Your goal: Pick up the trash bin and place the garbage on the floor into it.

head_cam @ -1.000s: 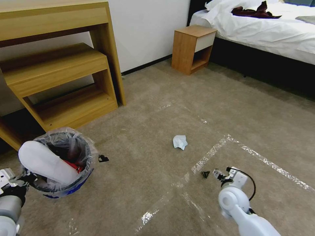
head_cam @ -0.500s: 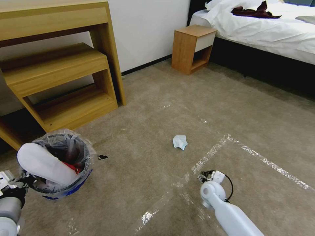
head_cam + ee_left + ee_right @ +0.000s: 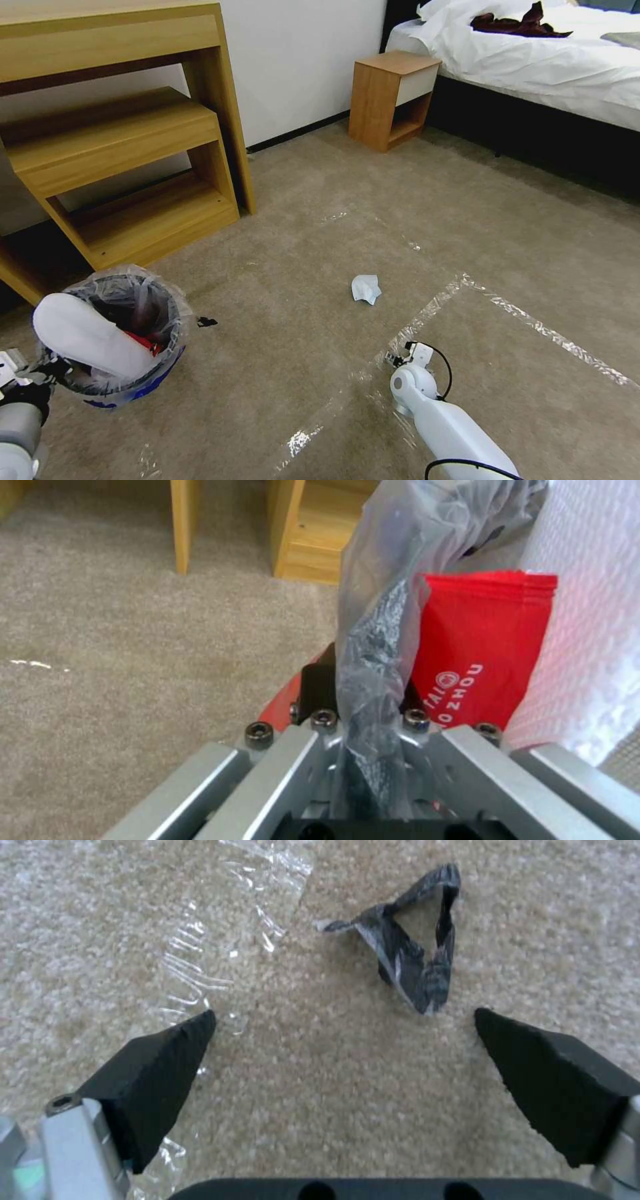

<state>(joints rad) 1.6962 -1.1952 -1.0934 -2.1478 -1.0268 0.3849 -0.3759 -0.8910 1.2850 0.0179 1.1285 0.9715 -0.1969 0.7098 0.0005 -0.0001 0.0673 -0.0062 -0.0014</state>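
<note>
The trash bin [image 3: 143,380], red and blue with a clear bag liner, hangs at the lower left with my left gripper [image 3: 43,372] shut on its rim and liner [image 3: 373,645]. A white slipper [image 3: 90,337] and a red wrapper [image 3: 483,645] stick out of it. On the carpet lie garbage pieces: a white tissue wad [image 3: 365,288] and a small dark scrap [image 3: 207,322]. My right gripper [image 3: 343,1040] hangs open, pointing down just above the carpet, with a twisted dark scrap [image 3: 417,965] lying just beyond its fingertips.
A wooden desk with shelves [image 3: 120,133] stands behind the bin. A nightstand [image 3: 393,100] and a bed [image 3: 533,60] are at the back right. Clear tape strips [image 3: 427,313] cross the carpet near my right arm [image 3: 440,420].
My right arm has swung left and lowered toward the carpet, so its gripper now covers the dark scrap in the head view. The bin has drifted slightly left.
</note>
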